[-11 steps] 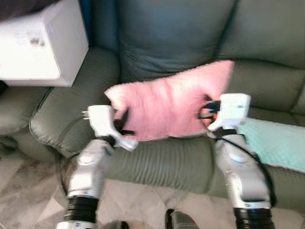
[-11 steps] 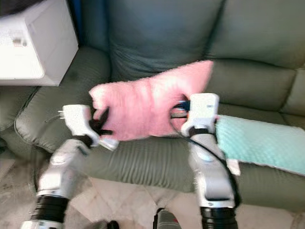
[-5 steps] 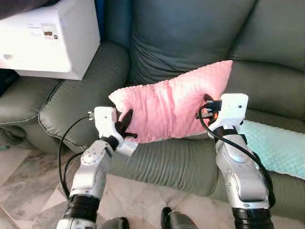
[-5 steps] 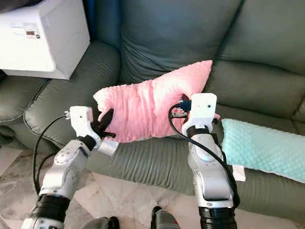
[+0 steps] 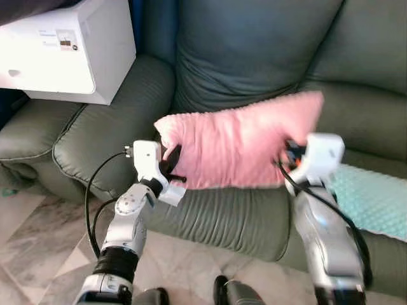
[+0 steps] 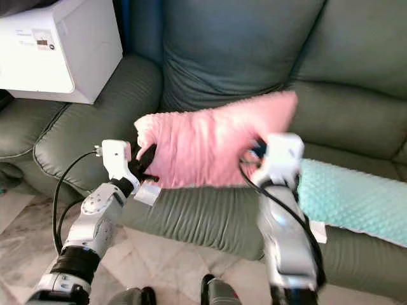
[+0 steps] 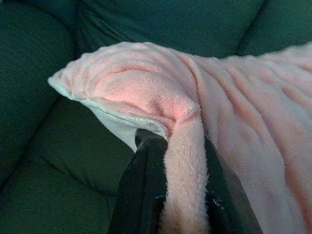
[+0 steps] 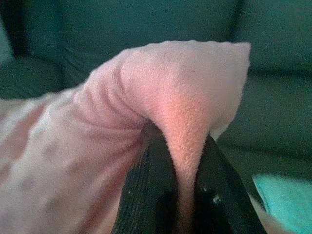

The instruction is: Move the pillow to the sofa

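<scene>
1. The pink pillow (image 5: pixel 240 150) is held above the seat of the dark green sofa (image 5: pixel 254 44), its ends pinched between the left gripper (image 5: pixel 172 166) and the right gripper (image 5: pixel 287 156).
2. A mint-green pillow (image 5: pixel 372 202) is seen lying on the seat just beside the right arm.
3. A white appliance (image 5: pixel 60 54) is set on the armrest.
4. Fabric clamped between black fingers (image 7: pixel 141 187) is shown in the wrist views.
5. Marble floor (image 5: pixel 38 241) is seen below.

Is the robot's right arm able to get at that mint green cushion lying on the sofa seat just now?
Probably not yet: the right tool is shut on the pink pillow. The mint cushion lies close beside that arm, nothing between.
</scene>
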`<state>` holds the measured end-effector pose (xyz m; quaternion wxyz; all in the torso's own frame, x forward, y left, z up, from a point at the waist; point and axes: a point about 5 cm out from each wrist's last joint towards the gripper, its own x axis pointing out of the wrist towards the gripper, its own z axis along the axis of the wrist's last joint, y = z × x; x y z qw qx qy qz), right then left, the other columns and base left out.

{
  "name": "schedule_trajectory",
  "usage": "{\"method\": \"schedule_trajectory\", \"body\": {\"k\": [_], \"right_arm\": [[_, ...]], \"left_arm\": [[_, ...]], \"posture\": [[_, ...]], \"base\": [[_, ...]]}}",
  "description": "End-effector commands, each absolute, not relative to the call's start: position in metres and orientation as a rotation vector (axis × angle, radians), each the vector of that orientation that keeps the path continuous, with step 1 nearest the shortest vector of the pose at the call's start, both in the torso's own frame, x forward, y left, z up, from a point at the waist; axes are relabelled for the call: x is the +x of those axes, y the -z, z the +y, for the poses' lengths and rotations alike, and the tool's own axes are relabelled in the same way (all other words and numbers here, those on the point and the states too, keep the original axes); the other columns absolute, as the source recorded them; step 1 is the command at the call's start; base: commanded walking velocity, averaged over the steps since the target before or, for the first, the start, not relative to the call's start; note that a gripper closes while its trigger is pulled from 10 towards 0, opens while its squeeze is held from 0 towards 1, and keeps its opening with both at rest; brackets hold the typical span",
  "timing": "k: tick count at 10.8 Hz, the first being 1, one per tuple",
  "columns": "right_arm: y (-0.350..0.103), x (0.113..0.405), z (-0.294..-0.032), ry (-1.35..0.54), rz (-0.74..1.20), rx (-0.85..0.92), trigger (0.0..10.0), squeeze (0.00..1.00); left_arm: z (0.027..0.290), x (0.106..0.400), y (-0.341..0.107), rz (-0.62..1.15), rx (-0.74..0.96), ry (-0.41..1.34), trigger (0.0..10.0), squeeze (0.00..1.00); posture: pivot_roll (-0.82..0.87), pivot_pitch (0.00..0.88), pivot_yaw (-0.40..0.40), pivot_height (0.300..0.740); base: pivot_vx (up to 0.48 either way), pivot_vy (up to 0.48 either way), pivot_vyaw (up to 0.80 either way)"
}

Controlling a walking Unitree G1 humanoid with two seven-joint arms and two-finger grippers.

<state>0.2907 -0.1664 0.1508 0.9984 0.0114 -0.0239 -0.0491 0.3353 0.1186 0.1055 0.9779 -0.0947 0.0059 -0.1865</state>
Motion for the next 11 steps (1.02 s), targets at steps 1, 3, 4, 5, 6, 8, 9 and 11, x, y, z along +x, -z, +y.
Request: {"method": "schedule_trajectory", "body": {"k": [1,3,4,5,6,8,9,11], "right_arm": [[-0.148,0.288,-0.172,0.127,-0.045,0.032,10.0,0.00],[-0.142,0.278,-0.173,0.140,-0.033,0.028,10.0,0.00],[-0.144,0.274,-0.171,0.128,-0.045,0.012,10.0,0.00],[-0.147,0.273,-0.167,0.106,-0.063,-0.007,10.0,0.00],[-0.153,0.270,-0.161,0.080,-0.096,-0.035,10.0,0.00],[-0.157,0.269,-0.155,0.074,-0.108,-0.004,10.0,0.00],[-0.158,0.271,-0.154,0.074,-0.103,-0.006,10.0,0.00],[-0.160,0.274,-0.156,0.073,-0.108,-0.012,10.0,0.00]], "left_arm": [[0.121,0.336,-0.103,0.011,-0.170,0.380,10.0,0.00],[0.120,0.338,-0.101,0.008,-0.169,0.389,10.0,0.00],[0.117,0.339,-0.106,-0.011,-0.198,0.413,10.0,0.00],[0.116,0.341,-0.111,-0.031,-0.201,0.420,10.0,0.00],[0.118,0.344,-0.118,-0.056,-0.212,0.418,10.0,0.00],[0.121,0.345,-0.122,-0.064,-0.209,0.405,10.0,0.00],[0.122,0.347,-0.123,-0.065,-0.209,0.404,10.0,0.00],[0.122,0.350,-0.126,-0.072,-0.212,0.396,10.0,0.00]], "posture": [[-0.13,0.254,-0.023,0.740],[-0.14,0.300,-0.006,0.740],[-0.15,0.314,0.000,0.740],[-0.15,0.318,0.003,0.740],[-0.15,0.321,0.007,0.740],[-0.16,0.312,0.008,0.740],[-0.16,0.303,0.007,0.740],[-0.16,0.289,0.003,0.740]], "base": [[0.000,0.000,0.00],[0.000,0.000,0.00],[0.000,0.000,0.00],[0.000,0.000,0.00],[0.000,0.000,0.00],[0.000,0.000,0.00],[0.000,0.000,-0.79],[0.000,0.000,-0.79]]}}
